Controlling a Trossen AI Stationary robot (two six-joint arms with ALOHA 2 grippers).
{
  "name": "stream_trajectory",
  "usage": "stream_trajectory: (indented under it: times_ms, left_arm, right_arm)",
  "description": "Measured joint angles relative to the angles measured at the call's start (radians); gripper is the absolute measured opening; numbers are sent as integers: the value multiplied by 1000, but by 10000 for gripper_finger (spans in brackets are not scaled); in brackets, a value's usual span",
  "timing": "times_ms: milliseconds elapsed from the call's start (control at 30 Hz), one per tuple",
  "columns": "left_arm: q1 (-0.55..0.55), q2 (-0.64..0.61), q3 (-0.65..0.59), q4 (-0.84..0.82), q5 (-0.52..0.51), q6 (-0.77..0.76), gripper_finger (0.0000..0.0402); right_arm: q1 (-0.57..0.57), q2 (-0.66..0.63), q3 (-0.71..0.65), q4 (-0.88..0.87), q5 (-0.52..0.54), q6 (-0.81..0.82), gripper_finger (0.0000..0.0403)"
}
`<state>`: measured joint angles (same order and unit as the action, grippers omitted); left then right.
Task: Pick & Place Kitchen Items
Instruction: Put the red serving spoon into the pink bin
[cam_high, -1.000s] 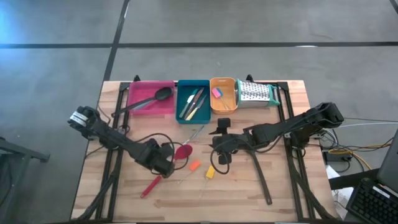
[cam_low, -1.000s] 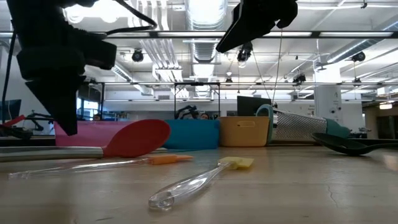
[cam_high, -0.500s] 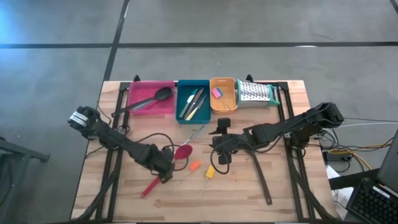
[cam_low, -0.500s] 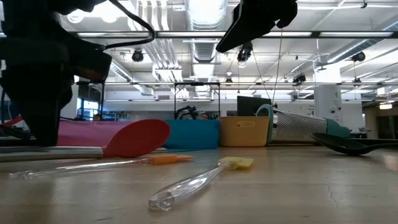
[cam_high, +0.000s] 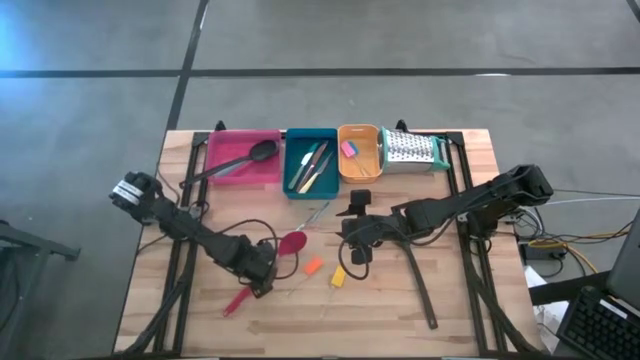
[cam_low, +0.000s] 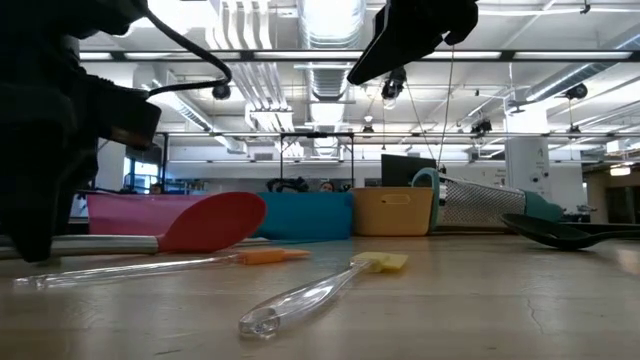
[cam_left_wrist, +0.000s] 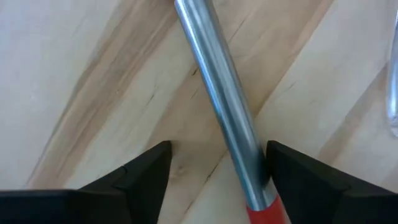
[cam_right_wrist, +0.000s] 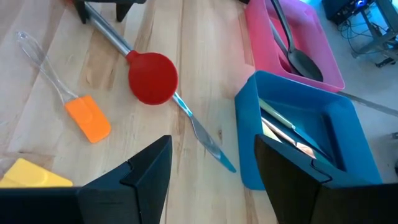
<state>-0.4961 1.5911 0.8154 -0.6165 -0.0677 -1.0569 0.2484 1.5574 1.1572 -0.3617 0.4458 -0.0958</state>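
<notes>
Reaching for the red spoon (cam_high: 262, 271): left gripper (cam_left_wrist: 217, 171) open, straddling its steel shaft, holding nothing. Next: close squarely. Right gripper (cam_right_wrist: 211, 155) open, empty, mid-table.

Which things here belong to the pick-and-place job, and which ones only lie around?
Job: red spoon with steel handle, orange clear-handled spatula, yellow clear-handled spatula, open left gripper.
Lying about: metal box grater, cables beside the table.
</notes>
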Motion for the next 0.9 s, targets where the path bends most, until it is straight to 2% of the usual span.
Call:
stream_trajectory:
  times_ms: [100,267,300,533,700,900]
  left_arm:
    - [0,4,-2,-7,-16,7,221]
    - [-1,5,-3,-13,-27,7,82]
    - [-1,5,-3,-8,-25,-5,72]
    - [-19,5,21,-59,-79,37,71]
    - [-49,-18,74,-169,-196,76,57]
    - [-36,-56,132,-205,-408,188,57]
  right_arm:
    - [0,0,0,1,0,0,219]
    - [0,0,0,0,0,2,219]
    - [0,0,0,0,0,0,219]
    - [0,0,0,-1,0,2,219]
    - [0,0,0,-1,0,2,219]
    - [0,0,0,2,0,4,219]
